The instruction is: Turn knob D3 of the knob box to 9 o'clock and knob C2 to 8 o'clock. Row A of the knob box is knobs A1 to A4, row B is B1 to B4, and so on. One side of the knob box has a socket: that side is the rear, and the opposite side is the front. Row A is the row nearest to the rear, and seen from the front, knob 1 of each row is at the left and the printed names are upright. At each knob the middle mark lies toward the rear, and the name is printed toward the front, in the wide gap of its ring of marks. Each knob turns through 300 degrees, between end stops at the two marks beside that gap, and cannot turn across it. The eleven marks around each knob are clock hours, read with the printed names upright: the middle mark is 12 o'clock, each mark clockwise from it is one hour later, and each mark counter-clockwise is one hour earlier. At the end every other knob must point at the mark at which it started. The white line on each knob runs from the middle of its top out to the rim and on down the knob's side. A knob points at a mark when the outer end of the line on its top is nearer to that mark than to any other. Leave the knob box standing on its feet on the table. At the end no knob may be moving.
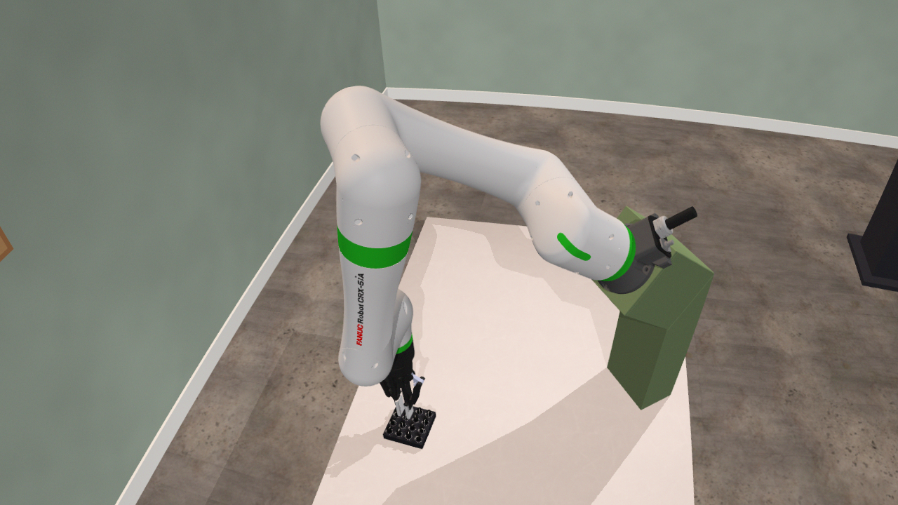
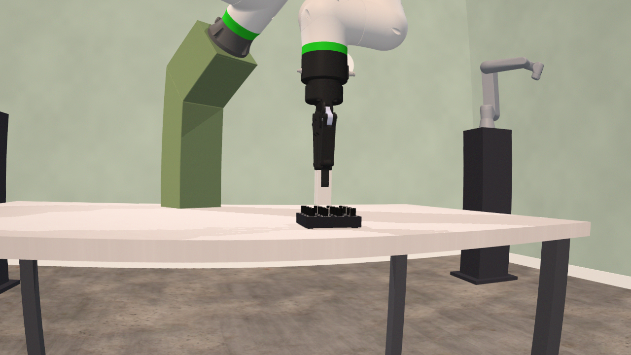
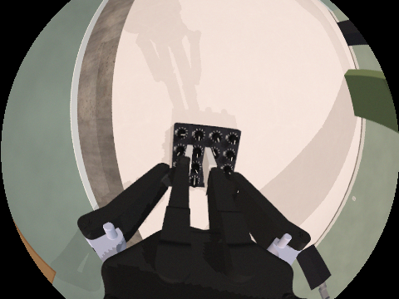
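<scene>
The hand (image 1: 405,411) (image 2: 323,203) (image 3: 197,154) points down over the knob box (image 1: 409,429) (image 2: 328,221) (image 3: 206,143), its fingers set narrowly apart with nothing gripped between them. In the wrist view, a strip of the box shows through the gap, with several black knobs (image 3: 195,167) in it. The two pale fingertips cover parts of the box on either side of that strip, and the black finger links hide more of its near side. The far row of four knobs lies beyond the fingertips, uncovered, white marks ringing each one. Whether a fingertip touches any knob, the pictures do not settle.

Below the hand, the box sits upright on the table (image 1: 490,313) (image 2: 220,249) (image 3: 266,83). The names by the knobs are too small to read, so D3 and C2 cannot be picked out.

Above the hand, the white arm (image 1: 377,182) (image 2: 326,26) bends over and runs back to a green pedestal (image 1: 646,351) (image 2: 198,154) (image 3: 371,97), well apart from the fingers. Past the box from the hand, a shadow (image 3: 166,50) of the hand falls across the table.
</scene>
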`<state>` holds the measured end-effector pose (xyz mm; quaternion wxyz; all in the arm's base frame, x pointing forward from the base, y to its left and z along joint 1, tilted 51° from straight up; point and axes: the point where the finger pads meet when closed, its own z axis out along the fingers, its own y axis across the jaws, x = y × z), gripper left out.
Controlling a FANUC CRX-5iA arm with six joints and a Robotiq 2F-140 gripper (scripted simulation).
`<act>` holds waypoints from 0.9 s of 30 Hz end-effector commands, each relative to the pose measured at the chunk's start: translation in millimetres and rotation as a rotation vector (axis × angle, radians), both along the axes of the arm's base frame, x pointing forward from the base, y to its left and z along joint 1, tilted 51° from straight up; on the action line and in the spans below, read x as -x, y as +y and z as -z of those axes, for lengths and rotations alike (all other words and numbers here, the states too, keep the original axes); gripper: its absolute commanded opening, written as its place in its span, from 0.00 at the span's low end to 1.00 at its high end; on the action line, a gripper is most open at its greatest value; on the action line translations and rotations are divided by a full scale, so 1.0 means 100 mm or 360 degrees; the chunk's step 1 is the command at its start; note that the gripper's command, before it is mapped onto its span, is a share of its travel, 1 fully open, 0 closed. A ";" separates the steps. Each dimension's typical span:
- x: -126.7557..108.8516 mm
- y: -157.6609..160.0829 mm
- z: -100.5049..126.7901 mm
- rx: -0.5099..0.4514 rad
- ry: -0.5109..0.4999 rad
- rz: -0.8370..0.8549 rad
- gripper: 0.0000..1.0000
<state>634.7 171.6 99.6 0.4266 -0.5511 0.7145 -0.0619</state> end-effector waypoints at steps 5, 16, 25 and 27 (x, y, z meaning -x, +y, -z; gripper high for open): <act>0.00 0.00 0.00 0.0000 0.0000 0.0000 0.12; 0.00 0.00 0.00 0.0000 0.0000 0.0000 0.12; -0.01 0.00 0.01 0.0000 0.0000 0.0000 0.12; -0.02 0.01 0.01 0.0000 0.0000 0.0000 0.12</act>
